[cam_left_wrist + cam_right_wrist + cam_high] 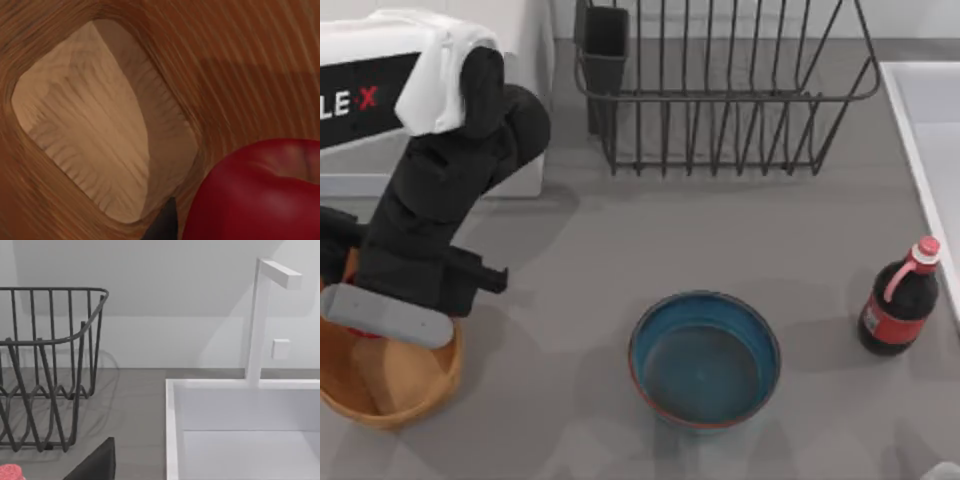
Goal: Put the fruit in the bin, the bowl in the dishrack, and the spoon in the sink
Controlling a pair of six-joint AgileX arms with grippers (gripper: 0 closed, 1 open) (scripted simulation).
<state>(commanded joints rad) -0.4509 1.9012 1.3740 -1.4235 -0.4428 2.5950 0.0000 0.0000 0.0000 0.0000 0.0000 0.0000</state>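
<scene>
One arm is doing all the work here: the left arm reaches down at the left edge of the top view, its left gripper [365, 335] sunk over the bin [415, 400] in the lower-left corner. From its wrist camera the fruit [260, 195] fills the lower right of the frame, glossy and red, hanging just above the bin's pale flat bottom with ribbed walls all around. A dark finger tip [165, 225] sits right against it, so I'd say the jaws are pinching the fruit, not yet let go. That makes this the drop-off of step one, and the next move looks simple: spread the jaws, let it settle, then lift straight up clear of the basket wall. The bowl [705, 360] waits untouched at lower centre, the dishrack [720, 90] stands along the top, and the sink [925, 140] runs down the right edge, with a dark bottle [900, 310] just beside it. The right gripper's jaws I cannot tell; its wrist camera looks toward rack and sink.
</scene>
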